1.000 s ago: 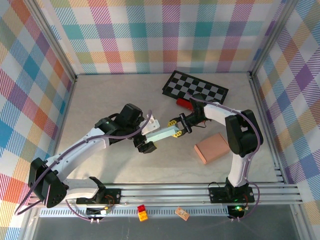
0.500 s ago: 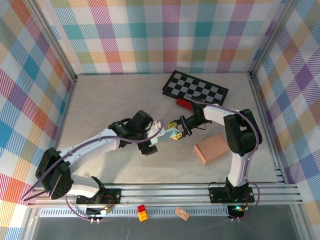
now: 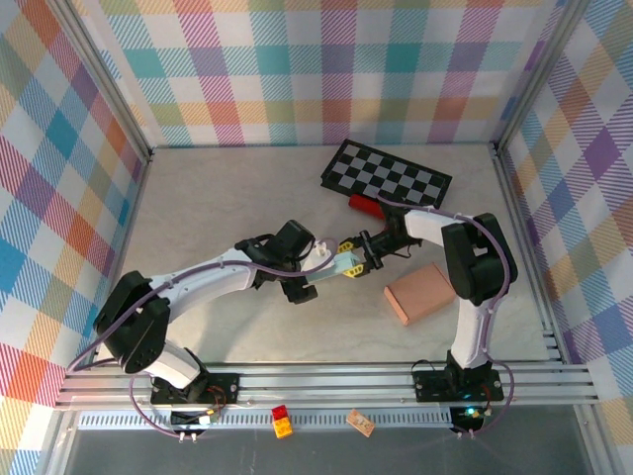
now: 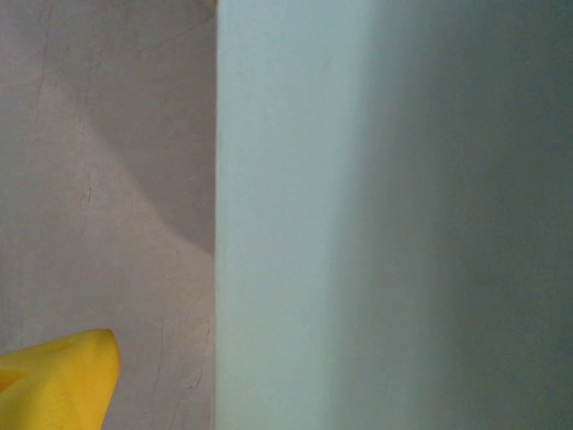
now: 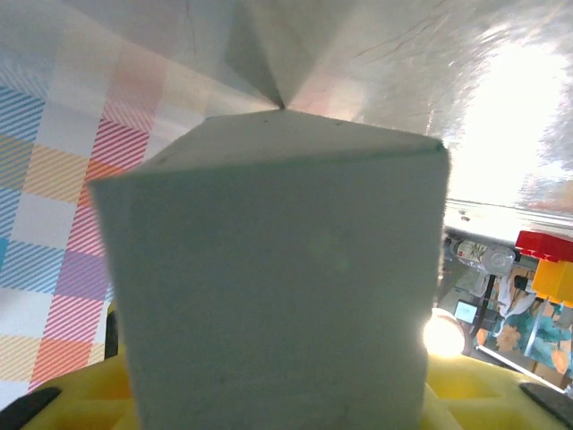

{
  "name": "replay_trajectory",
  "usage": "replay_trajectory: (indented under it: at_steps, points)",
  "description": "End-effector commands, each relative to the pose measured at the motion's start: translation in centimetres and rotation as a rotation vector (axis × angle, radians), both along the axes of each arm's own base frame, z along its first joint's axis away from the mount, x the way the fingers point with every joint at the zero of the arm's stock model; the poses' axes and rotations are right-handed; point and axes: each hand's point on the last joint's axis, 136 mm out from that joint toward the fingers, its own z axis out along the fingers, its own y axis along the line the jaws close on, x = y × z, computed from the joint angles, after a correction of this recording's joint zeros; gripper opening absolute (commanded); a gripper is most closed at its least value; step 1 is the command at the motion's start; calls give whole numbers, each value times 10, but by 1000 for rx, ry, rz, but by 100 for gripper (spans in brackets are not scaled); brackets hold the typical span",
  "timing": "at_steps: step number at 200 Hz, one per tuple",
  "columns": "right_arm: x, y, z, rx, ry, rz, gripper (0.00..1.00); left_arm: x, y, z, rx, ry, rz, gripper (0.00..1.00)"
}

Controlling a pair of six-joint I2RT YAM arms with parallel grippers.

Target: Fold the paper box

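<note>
Left gripper (image 3: 310, 273) tight against box (image 3: 343, 265), can't tell if clamped; box over mid-bench (image 3: 218, 198) between the two, already block-shaped, end flaps unseen so probably unfinished; right gripper (image 3: 357, 259) grasping its far end.

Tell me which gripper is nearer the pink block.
Right. The right gripper is just left of the pink block; the left gripper is farther left, past the pale box between them.

The pale grey desk (image 3: 218, 218) carried a black-and-white checkered mat (image 3: 386, 178) at its far side. A small red object (image 3: 362, 204) lay just beside the mat's near edge, and a salmon-pink block (image 3: 418, 292) lay nearer, toward the right.
</note>
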Motion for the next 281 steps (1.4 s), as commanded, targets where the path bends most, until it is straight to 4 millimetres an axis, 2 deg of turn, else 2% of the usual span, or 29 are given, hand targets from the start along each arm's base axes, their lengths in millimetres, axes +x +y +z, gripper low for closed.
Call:
replay_trajectory:
  at_steps: [1, 26, 53, 80, 114, 130, 156, 170, 192, 204, 210, 219, 229, 248, 264, 281]
  points:
    - [-10, -10, -15, -54, 85, -14, 51, 7, -14, 8, -22, -22, -27, 93]
    - [-10, -16, -19, -73, 96, -33, 54, 12, -18, 7, -33, -9, -26, 89]
    - [-2, -19, -13, -73, 69, -46, 59, 15, -22, 6, -51, 27, -12, 82]
    - [9, -27, 1, -101, -10, -42, 67, 15, -26, 9, -77, 43, -11, 79]
    - [20, -43, 35, -173, -187, -8, 75, 13, -27, 11, -95, 65, 4, 78]
    - [16, -50, 47, -199, -244, 7, 78, 12, -26, 11, -100, 69, 9, 77]
    - [4, -65, 52, -256, -315, 41, 78, 12, -26, 11, -105, 74, 16, 76]
    - [9, -76, 62, -313, -459, 74, 77, 14, -27, 14, -114, 71, 21, 76]
    - [24, -102, 83, -478, -806, 194, 69, 16, -28, 18, -129, 70, 27, 75]
    - [29, -119, 87, -572, -959, 255, 63, 16, -29, 18, -132, 78, 28, 75]
    - [30, -122, 88, -588, -1035, 284, 56, 16, -29, 18, -134, 83, 32, 75]
    - [31, -126, 86, -609, -1139, 333, 54, 16, -29, 17, -135, 92, 34, 75]
    - [31, -124, 87, -595, -1277, 393, 49, 16, -29, 16, -139, 100, 38, 75]
    - [27, -114, 89, -550, -1506, 506, 49, 17, -29, 16, -147, 105, 51, 75]
    - [23, -103, 91, -497, -1585, 614, 49, 17, -28, 18, -152, 107, 58, 75]
    - [19, -92, 85, -458, -1618, 750, 49, 17, -27, 18, -152, 114, 59, 75]
